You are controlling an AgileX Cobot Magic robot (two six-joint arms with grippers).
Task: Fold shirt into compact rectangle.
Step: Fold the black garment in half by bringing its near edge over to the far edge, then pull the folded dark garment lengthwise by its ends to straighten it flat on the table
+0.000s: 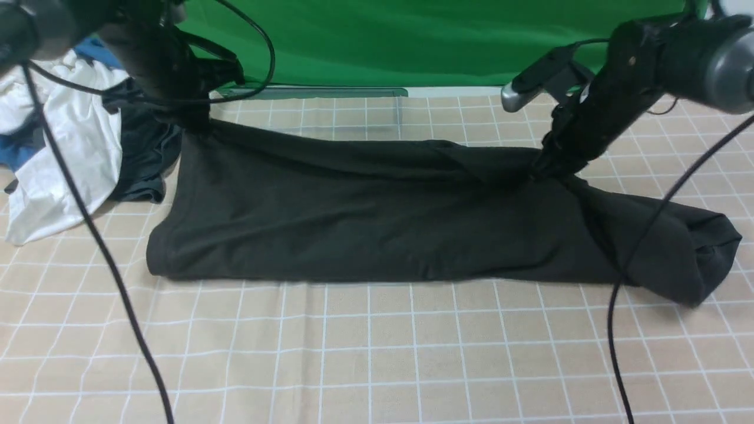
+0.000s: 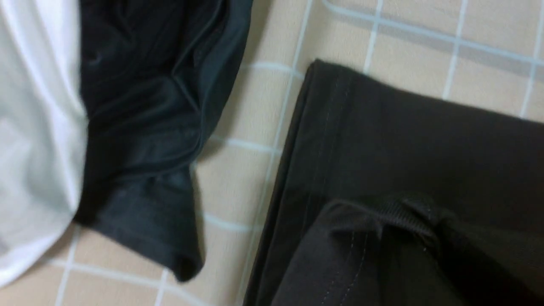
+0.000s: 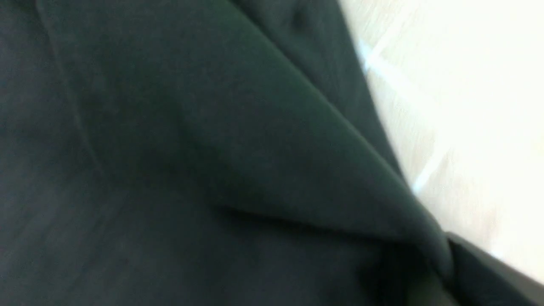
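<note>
The shirt [image 1: 377, 218] lies on the checked tablecloth [image 1: 377, 353] as a long charcoal-black band running left to right, its right end bunched up. My left gripper [image 1: 191, 121] sits at the shirt's far left corner, shut on a pinch of the hem; the left wrist view shows the stitched hem [image 2: 403, 140] gathered up at the jaws, which are buried in cloth. My right gripper [image 1: 543, 168] presses into the shirt's far edge near the right end. In the right wrist view a fold of the shirt [image 3: 212, 148] runs up into the jaws beside one grey finger [image 3: 501, 280].
A pile of other clothes lies at the far left: a white shirt [image 1: 76, 153], a smaller dark grey garment [image 1: 147, 159] and blue cloth [image 1: 17, 153]. The dark garment [image 2: 148, 127] lies close to the shirt's left edge. Black cables [image 1: 106, 253] hang over the table. A green backdrop [image 1: 412, 41] closes the back.
</note>
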